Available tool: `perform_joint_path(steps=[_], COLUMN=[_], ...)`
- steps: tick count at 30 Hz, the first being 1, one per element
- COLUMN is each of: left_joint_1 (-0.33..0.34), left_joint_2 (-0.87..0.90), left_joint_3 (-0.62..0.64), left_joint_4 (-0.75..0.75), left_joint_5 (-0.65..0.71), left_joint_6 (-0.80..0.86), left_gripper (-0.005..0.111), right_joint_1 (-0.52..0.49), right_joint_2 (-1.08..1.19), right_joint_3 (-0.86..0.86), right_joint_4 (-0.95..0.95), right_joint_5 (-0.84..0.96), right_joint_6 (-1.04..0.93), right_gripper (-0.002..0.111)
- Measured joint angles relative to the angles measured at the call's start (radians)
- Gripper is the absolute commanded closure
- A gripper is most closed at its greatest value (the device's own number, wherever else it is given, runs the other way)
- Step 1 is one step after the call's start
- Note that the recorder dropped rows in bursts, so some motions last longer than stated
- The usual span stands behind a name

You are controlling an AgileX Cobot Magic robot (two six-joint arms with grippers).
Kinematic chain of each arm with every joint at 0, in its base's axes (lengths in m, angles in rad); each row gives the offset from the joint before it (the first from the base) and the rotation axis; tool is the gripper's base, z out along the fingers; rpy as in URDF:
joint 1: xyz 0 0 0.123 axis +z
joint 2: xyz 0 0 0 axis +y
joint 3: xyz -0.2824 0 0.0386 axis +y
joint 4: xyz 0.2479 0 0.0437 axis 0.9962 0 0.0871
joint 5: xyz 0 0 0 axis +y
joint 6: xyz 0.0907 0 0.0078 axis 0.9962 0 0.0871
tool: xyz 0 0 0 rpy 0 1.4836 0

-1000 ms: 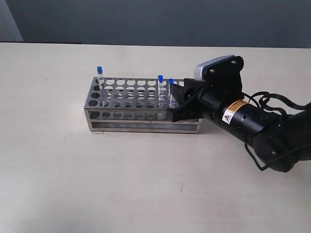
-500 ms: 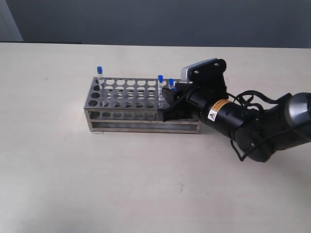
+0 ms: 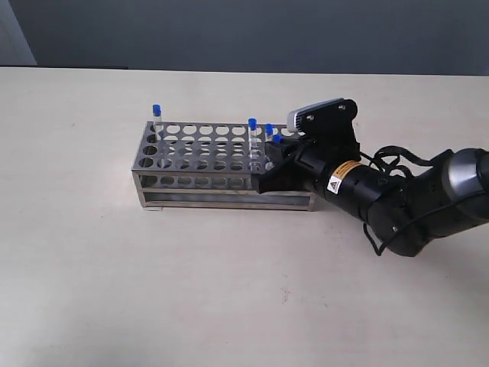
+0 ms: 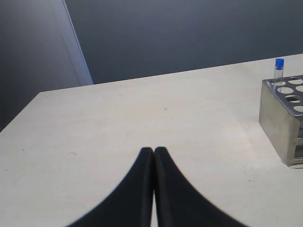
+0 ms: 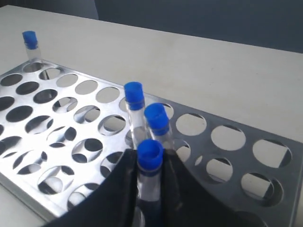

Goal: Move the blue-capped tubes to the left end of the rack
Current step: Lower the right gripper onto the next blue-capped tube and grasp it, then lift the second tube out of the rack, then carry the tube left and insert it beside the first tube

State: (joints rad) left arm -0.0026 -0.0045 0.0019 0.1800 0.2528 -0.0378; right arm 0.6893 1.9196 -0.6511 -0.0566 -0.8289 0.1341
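The silver rack [image 3: 191, 200] stands mid-table. One blue-capped tube [image 3: 156, 115] sits in its left end corner hole. Two more blue-capped tubes [image 3: 252, 130] [image 3: 269, 131] stand upright toward the right end. My right gripper [image 3: 273, 157] reaches over the rack's right end. In the right wrist view that gripper [image 5: 150, 160] is shut on a third tube [image 5: 150, 152] just below its cap, the tube still standing in the rack [image 5: 239, 158], with two tubes [image 5: 134, 94] [image 5: 156, 118] just behind. My left gripper [image 4: 154, 150] is shut, empty, over bare table left of the rack [image 4: 274, 118].
The right arm's black body and cables [image 3: 397, 199] lie low over the table to the right of the rack. A dark wall runs behind the table's far edge [image 3: 244, 70]. Most rack holes [image 5: 28, 113] hold nothing.
The right gripper moved left over the rack's right end, and its fingers closed from partly open onto the nearest blue-capped tube. The tubes have stayed in place.
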Motion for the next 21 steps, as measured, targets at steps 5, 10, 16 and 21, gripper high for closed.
perform_joint_path(steps=[5,10,16,21], left_joint_1=[0.000,0.000,0.000,0.000], left_joint_2=[0.000,0.000,0.000,0.000], left_joint_3=[0.000,0.000,0.000,0.000], left_joint_4=[0.000,0.000,0.000,0.000], left_joint_5=[0.000,0.000,0.000,0.000], left_joint_6=[0.000,0.000,0.000,0.000], left_gripper=[0.106,0.106,0.106,0.106], right_joint_1=[0.000,0.000,0.004,0.054], right_joint_2=[-0.063,-0.219,-0.372,-0.352], right_joint_3=[0.000,-0.002,-0.107,-0.244], right_joint_4=[-0.011,-0.027,-0.105,-0.144], right_joint_5=[0.074,0.163,0.279,0.353], right_joint_6=[0.000,-0.028,-0.034,-0.028], right_gripper=[0.108,0.108,0.108,0.108])
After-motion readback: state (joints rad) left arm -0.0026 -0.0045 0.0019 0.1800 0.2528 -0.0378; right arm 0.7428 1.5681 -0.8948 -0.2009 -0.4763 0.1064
